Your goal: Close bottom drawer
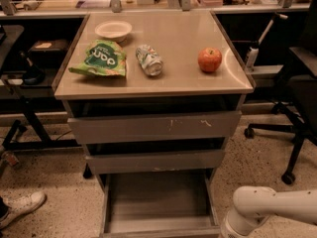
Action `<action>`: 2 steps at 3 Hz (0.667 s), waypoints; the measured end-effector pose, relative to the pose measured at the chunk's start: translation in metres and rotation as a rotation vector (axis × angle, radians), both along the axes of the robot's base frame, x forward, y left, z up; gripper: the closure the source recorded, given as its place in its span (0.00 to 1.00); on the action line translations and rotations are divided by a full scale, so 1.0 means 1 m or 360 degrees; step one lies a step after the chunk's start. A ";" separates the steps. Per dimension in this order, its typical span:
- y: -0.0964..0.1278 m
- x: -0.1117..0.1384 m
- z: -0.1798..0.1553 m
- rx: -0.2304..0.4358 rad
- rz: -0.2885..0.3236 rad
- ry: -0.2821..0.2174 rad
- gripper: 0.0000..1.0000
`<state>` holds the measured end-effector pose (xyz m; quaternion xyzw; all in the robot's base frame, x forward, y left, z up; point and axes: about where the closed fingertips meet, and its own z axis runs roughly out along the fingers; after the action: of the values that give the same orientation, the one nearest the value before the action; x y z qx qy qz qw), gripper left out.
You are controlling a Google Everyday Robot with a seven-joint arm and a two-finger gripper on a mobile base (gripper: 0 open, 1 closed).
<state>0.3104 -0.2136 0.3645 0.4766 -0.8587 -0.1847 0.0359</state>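
The bottom drawer (158, 198) is the lowest of three grey metal drawers in the cabinet. It stands pulled far out, its shallow tray is bare, and its plain front edge (161, 231) is at the bottom of the view. My white arm (260, 207) reaches in from the lower right, with its end just beside the drawer's front right corner. My gripper is below the frame edge and out of view.
The top drawer front (154, 127) with white scratches and the middle drawer front (156, 160) are slightly out. On the cabinet top lie a bowl (113, 29), a green chip bag (99, 58), a can (149, 59) and an apple (210, 59). An office chair (302, 88) stands at right, a person's shoe (20, 208) at left.
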 end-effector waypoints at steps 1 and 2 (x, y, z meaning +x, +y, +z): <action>0.002 -0.005 -0.017 0.0031 -0.0010 0.0028 1.00; 0.006 -0.003 -0.052 0.0077 -0.0050 0.0069 1.00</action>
<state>0.3075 -0.2075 0.3123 0.4597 -0.8604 -0.2163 0.0400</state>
